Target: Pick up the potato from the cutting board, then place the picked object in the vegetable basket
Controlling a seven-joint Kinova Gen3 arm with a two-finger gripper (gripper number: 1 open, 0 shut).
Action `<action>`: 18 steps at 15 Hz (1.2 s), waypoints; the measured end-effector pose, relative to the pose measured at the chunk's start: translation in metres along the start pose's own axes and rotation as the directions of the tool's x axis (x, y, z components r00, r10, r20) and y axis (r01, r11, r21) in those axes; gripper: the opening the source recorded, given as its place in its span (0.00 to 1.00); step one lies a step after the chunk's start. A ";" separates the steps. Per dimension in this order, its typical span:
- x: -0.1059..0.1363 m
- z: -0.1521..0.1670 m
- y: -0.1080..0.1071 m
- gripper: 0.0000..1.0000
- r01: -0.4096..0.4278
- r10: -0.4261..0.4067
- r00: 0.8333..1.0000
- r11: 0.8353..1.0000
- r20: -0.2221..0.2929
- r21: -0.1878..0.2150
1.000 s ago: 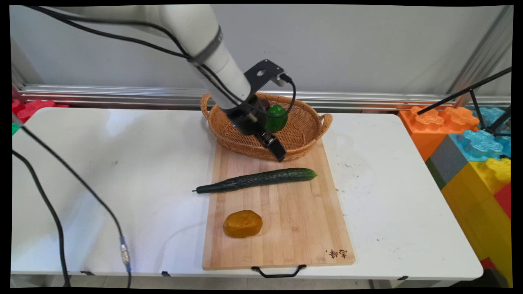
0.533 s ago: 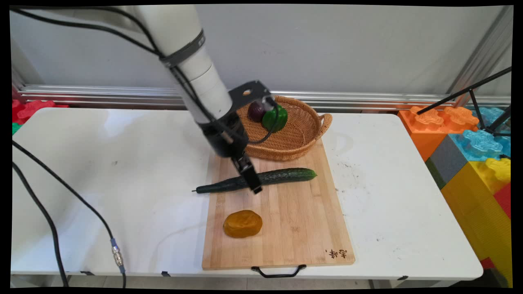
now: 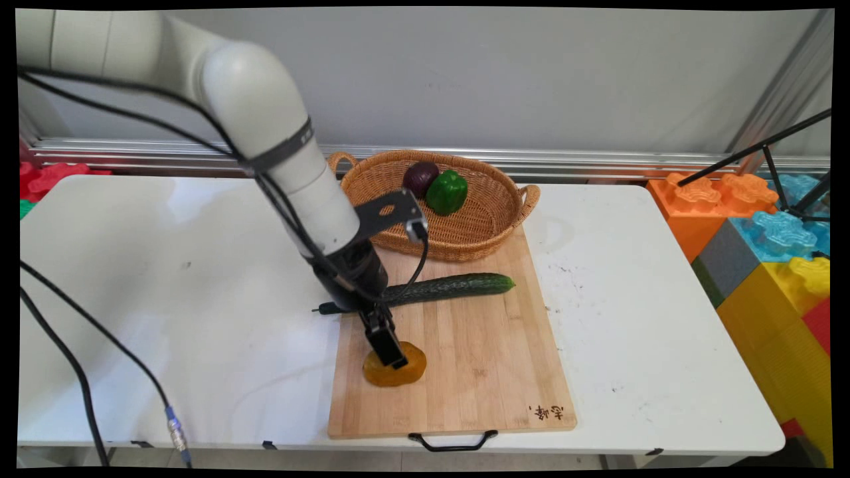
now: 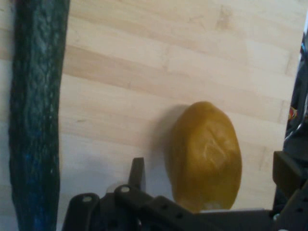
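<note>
Hand view: tool spread wide open, one finger on either side of the amber lump lying on the cutting board, cucumber nearby.

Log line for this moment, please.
gripper: open, over brown potato | board: potato, cucumber | basket: pepper, onion

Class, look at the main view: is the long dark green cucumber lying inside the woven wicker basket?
No. The long dark green cucumber lies across the wooden cutting board, in front of the woven wicker basket.
</note>
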 end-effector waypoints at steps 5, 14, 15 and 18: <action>-0.011 0.030 0.001 1.00 -0.075 0.075 0.997 0.997 -0.019 0.012; -0.004 0.023 0.008 0.00 -0.101 0.099 0.993 0.994 -0.060 -0.031; 0.002 0.015 0.007 0.00 -0.104 0.101 0.992 0.994 -0.078 -0.030; 0.021 -0.012 -0.003 0.00 -0.109 0.113 0.983 0.994 -0.144 0.030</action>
